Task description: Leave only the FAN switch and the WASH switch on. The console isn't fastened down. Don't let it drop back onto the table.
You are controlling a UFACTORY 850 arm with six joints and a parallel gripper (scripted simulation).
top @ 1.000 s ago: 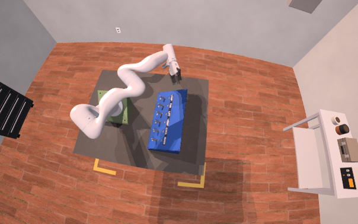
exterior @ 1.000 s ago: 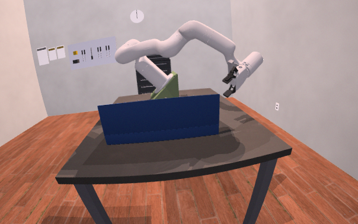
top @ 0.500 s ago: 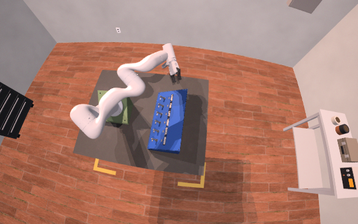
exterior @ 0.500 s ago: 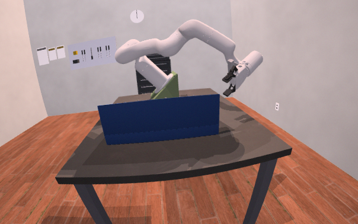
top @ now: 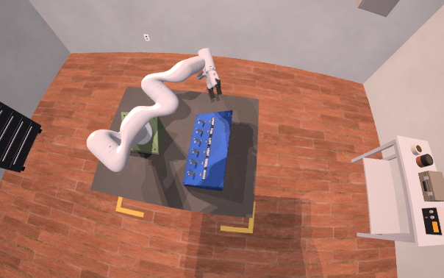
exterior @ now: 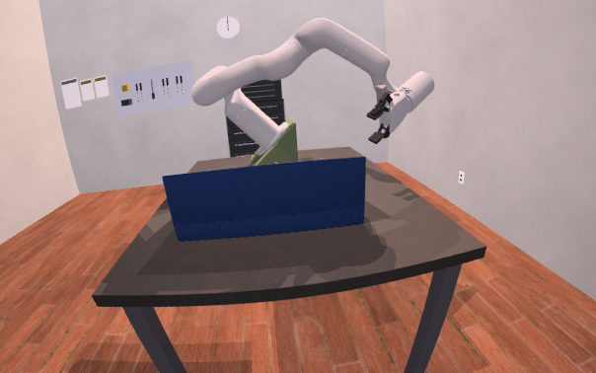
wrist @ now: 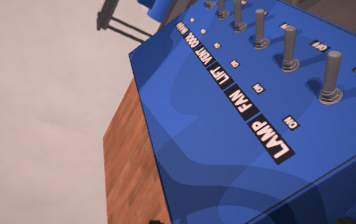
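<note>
Nearest the camera in the wrist view, we see the LAMP end of the blue console (top: 217,147) (exterior: 266,197) (wrist: 190,115), which stands on the dark table (top: 110,176) (exterior: 434,227). From this end, the LAMP switch (top: 201,122) (wrist: 330,72), FAN switch (top: 199,131) (wrist: 289,47), LIFT switch (wrist: 259,27), VENT switch (wrist: 239,17) and COOL switch (wrist: 223,7) form one row, with the WASH switch (top: 191,173) (wrist: 210,4) at the far end. ON marks lie between the levers and the name labels; OFF marks lie on the opposite side. We cannot tell each lever's setting reliably. We observe the gripper (top: 215,93) (exterior: 376,126) (wrist: 250,221) raised beyond the LAMP end, apart from the console, its jaws released and spread wide with nothing between them. The white arm (top: 162,99) (exterior: 281,64) is mounted on a green base (top: 156,150) (exterior: 291,143) facing the lever side.

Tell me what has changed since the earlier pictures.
The arm has risen, carrying the pincer upward in the exterior view and slightly toward the upper left in the top view. Nothing was taken hold of or let go; the pincer remains open. The blue switch console stayed put on the table. Its levers are too small in the earlier pictures to compare.
</note>
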